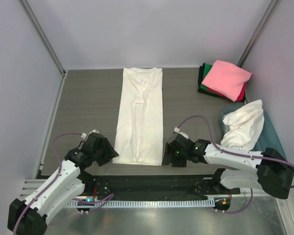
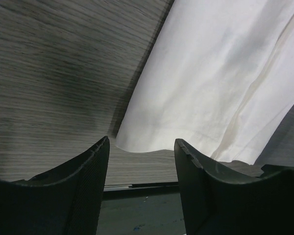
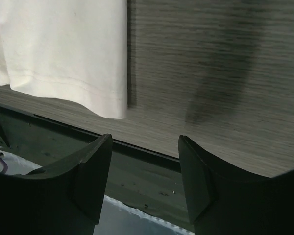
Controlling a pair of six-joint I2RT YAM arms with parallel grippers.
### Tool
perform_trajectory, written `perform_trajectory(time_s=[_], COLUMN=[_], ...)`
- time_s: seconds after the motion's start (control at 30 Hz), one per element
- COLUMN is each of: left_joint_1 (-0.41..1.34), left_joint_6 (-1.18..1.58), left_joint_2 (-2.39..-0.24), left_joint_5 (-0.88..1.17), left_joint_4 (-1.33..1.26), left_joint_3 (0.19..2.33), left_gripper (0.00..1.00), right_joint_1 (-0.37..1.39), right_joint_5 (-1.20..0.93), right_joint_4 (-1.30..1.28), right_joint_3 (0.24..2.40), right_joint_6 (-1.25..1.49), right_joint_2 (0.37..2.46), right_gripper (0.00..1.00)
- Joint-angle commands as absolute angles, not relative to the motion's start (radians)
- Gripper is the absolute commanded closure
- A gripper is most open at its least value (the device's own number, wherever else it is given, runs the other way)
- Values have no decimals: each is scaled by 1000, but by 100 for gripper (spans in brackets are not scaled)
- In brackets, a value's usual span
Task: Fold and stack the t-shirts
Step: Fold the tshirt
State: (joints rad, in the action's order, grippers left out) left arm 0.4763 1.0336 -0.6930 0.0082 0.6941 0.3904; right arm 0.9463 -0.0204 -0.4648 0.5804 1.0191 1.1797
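A cream-white t-shirt (image 1: 141, 115) lies flat on the table, its sides folded in to a long strip, hem toward me. My left gripper (image 1: 110, 153) is open and empty just left of the hem's near left corner (image 2: 132, 144). My right gripper (image 1: 166, 156) is open and empty just right of the hem's near right corner (image 3: 115, 110). A stack of folded shirts, pink (image 1: 226, 78) on top with green, black and red under it, sits at the back right. Another crumpled cream-white shirt lies in the teal tub (image 1: 269, 137).
The grey wood-grain table (image 1: 88, 107) ends in a dark metal rail (image 1: 152, 183) at the near edge. White walls enclose the left, back and right sides. The teal tub stands at the right beside my right arm.
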Motion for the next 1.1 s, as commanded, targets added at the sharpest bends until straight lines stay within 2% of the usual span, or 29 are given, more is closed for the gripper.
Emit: perform_trajectory(time_s=[0.0,0.43,0.63,0.73,0.97,1.07], left_joint_1=[491,495,495,497,497,502], left_joint_6=[1094,1103,1106,1109,1111,1112], left_joint_2=[-676,-689,-683,-678,-663,-652], left_joint_5=[-29,-41,-38,-29,-12,-5], left_joint_4=[635,588,563,551,554,554], left_joint_3=[362,293,273,262,249,242], left_gripper=[43,46,48,56,73,83], right_joint_1=[983,1008,1008,1009,1008,1009], right_joint_5=[48,48,55,54,55,57], right_joint_4=[-316,-158,-156,-156,-144,-135], right_joint_3=[548,488,465,454,428,416], right_joint_6=[1153,1167,1169,1169,1175,1180], right_joint_2=[1104,1242,1262,1261,1255,1241], right_gripper=[39,46,57,64,70,76])
